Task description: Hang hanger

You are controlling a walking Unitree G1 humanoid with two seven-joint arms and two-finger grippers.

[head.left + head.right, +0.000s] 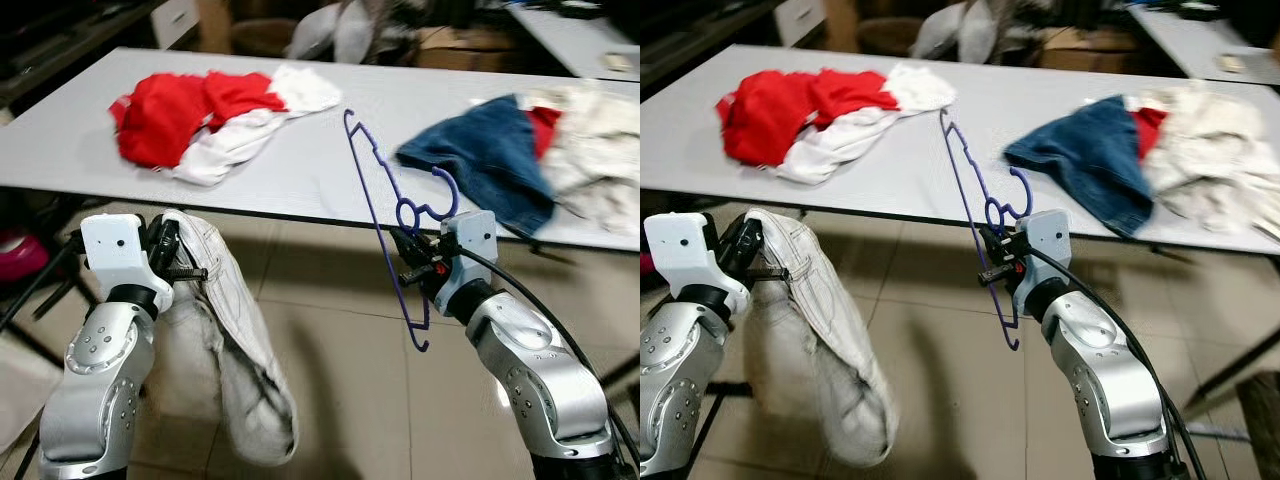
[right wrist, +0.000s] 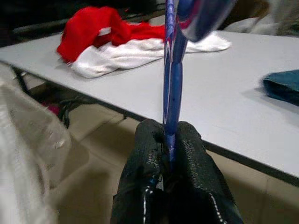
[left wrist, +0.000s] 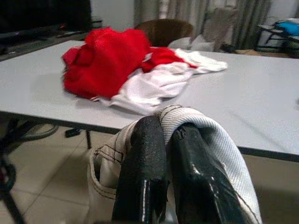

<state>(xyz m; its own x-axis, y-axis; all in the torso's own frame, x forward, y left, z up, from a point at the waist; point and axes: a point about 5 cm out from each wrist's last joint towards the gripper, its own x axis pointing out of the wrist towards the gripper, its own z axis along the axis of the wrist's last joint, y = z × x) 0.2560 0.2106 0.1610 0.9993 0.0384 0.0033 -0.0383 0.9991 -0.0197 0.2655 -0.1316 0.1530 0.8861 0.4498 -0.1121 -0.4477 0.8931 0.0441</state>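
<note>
Currently the long grey tabletop (image 1: 330, 170) spans the head view, with a red-and-white cloth heap (image 1: 215, 115) at 11 o'clock and a blue denim piece (image 1: 490, 155) at 2 o'clock. Off-white jeans (image 1: 235, 340) hang at 8 o'clock, clamped at the waistband by the left gripper (image 1: 170, 262). The right gripper (image 1: 408, 252) at 4 o'clock pinches a thin purple plastic hanger (image 1: 385, 225), held edge-on.

Step, as judged: both items lifted, not yet joined. Next move needs the hanger fed into the jeans.
</note>
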